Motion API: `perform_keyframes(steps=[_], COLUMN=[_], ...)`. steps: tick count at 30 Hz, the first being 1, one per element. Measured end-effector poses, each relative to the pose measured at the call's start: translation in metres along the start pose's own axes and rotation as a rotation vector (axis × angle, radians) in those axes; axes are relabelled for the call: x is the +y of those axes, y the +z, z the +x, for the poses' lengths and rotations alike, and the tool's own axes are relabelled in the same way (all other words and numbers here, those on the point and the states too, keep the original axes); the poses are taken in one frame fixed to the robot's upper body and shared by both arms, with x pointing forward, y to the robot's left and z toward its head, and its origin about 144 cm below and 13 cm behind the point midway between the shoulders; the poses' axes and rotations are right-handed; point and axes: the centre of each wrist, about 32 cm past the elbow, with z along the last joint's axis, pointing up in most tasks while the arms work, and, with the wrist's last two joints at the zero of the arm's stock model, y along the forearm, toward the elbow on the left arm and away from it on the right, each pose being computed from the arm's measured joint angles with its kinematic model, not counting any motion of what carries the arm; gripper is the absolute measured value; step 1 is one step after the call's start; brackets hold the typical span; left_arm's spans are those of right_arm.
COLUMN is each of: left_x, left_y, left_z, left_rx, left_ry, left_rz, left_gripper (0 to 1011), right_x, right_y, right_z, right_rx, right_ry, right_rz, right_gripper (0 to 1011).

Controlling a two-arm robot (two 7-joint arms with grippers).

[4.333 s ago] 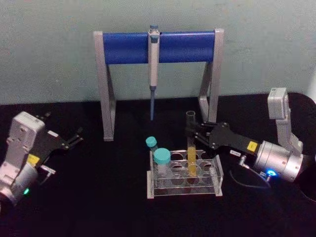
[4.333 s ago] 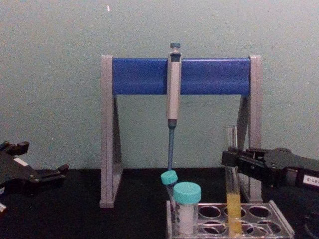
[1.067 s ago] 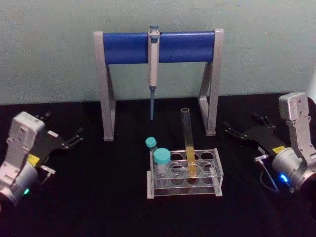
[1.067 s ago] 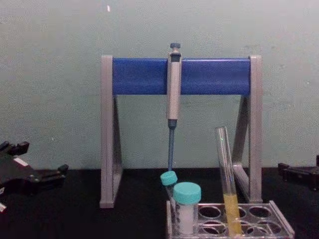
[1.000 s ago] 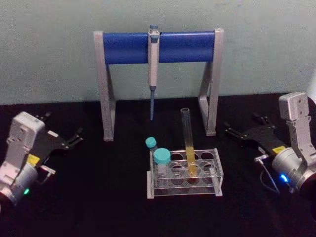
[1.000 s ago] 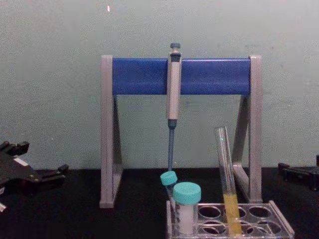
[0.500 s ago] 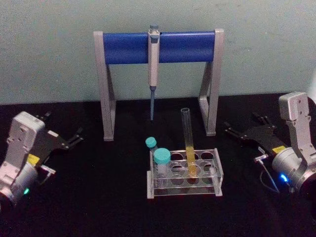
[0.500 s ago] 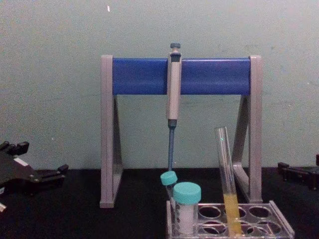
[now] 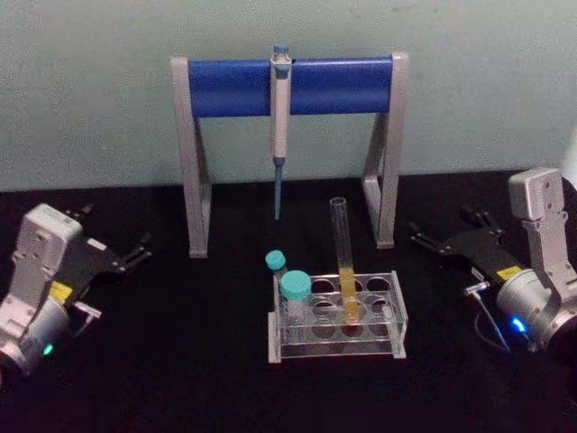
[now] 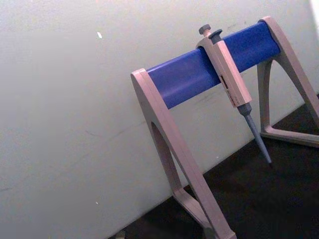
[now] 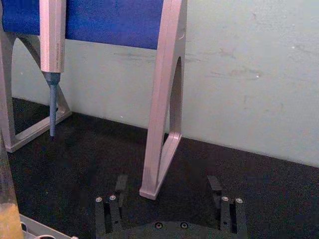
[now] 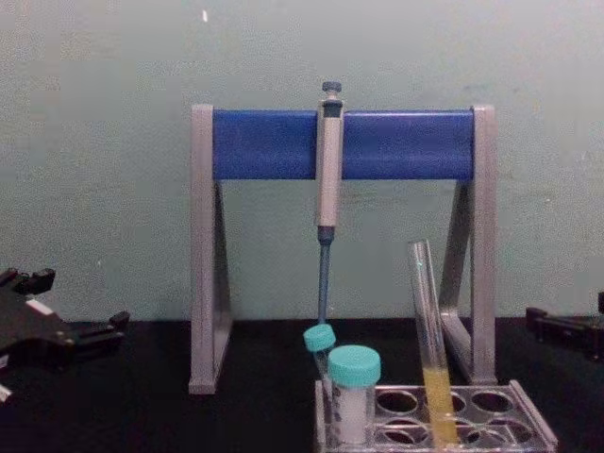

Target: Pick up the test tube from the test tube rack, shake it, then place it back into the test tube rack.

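The left gripper (image 9: 135,250) sits low at the robot's left, its black fingers pointing inward and holding nothing, with a green light on the silver wrist behind it. The right gripper (image 9: 446,236) sits at the robot's right, fingers (image 11: 114,204) spread wide apart and empty, a blue light on its wrist.

Right gripper (image 9: 439,239): 4.3 s ago its fingers were closed around the test tube (image 9: 343,257) above the test tube rack (image 9: 397,317); now it sits well to the right of the rack, fingers spread, touching nothing.
Test tube: was held upright in the gripper's fingers; now stands free in the same rack hole, its open top tilted to the left in the chest view.
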Motion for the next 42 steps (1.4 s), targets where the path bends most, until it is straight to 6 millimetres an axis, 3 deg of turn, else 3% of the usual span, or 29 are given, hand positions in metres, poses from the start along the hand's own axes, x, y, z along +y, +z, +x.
perform_keyframes(steps=[42], left_x=[0.0], left_y=[0.0], left_z=[0.0], left_rx=[0.0], left_ry=[0.0], left_rz=[0.0], left_gripper=[1001], right_x=[0.0], right_y=[0.0], right_z=[0.0], right_rx=[0.0], right_ry=[0.0], right_rz=[0.001], right_gripper=[1000])
